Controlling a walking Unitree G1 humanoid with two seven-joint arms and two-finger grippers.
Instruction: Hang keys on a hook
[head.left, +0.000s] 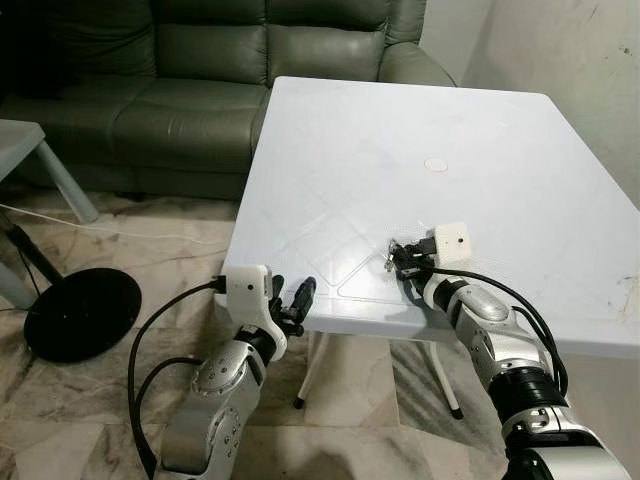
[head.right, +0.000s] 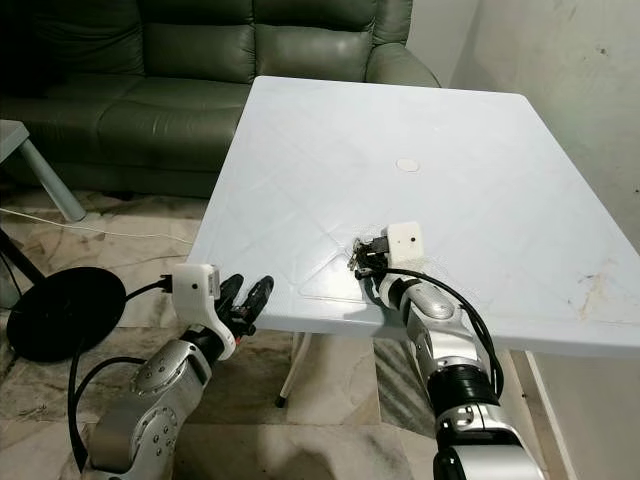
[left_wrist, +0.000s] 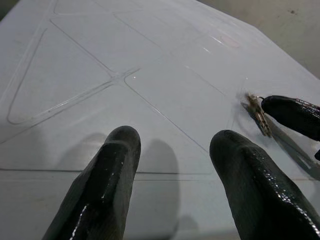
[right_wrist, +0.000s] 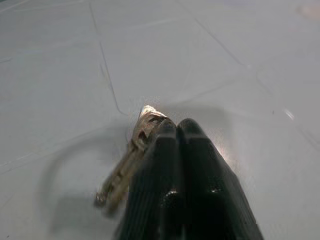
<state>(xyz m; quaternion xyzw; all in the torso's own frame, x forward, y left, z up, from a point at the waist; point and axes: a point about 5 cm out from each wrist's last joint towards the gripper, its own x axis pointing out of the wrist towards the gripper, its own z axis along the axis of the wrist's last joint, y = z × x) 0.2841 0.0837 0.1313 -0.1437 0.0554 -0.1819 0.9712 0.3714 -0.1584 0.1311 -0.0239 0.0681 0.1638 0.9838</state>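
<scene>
The bench (head.left: 480, 130) was seen as smooth white plastic with a faint sheen and moulded grooves. Dull, worn metal was shown by the keys (right_wrist: 131, 159). The left claw (left_wrist: 175, 187) fingers (left_wrist: 102, 192) were coated in glossy black rubber-like material.

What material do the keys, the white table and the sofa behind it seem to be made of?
Keys: metal, dull silvery with bright glints, pinched by the right gripper.
Table: probably moulded plastic, smooth and slightly glossy, with raised lines pressed into the top.
Sofa: leather or imitation leather, dark green, with soft sheen and creases; which one cannot be told.
</scene>
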